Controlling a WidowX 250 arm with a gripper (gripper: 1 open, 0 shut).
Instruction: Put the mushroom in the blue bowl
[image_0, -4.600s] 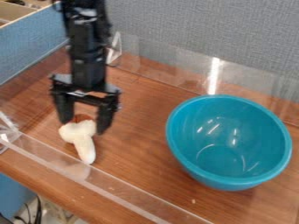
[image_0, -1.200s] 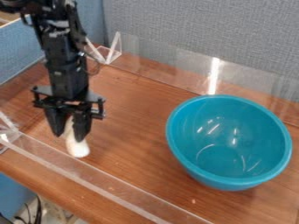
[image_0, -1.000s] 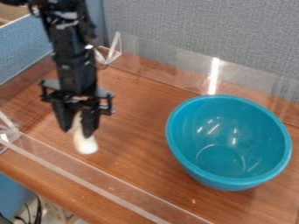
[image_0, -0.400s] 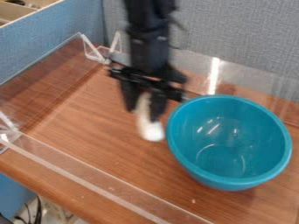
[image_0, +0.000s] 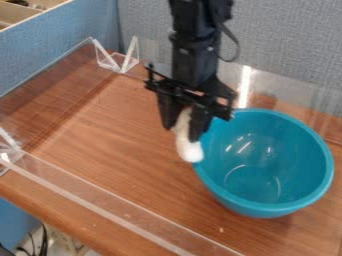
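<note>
The wooden worktop (image_0: 94, 130) fills the lower left of the frame, with clear plastic walls around it. The blue bowl (image_0: 263, 160) stands at the lower right, empty and upright. Above its left rim we see the end effector (image_0: 190, 125), pointing down, its fingers partly closed around the mushroom (image_0: 189, 145), which hangs in the air with its lower end just at the rim. We judge the carrying step is almost complete. To do it well, we should move the mushroom further to the right until it is clearly over the inside of the bowl, keep it above the rim, then lower a little and open the fingers.
</note>
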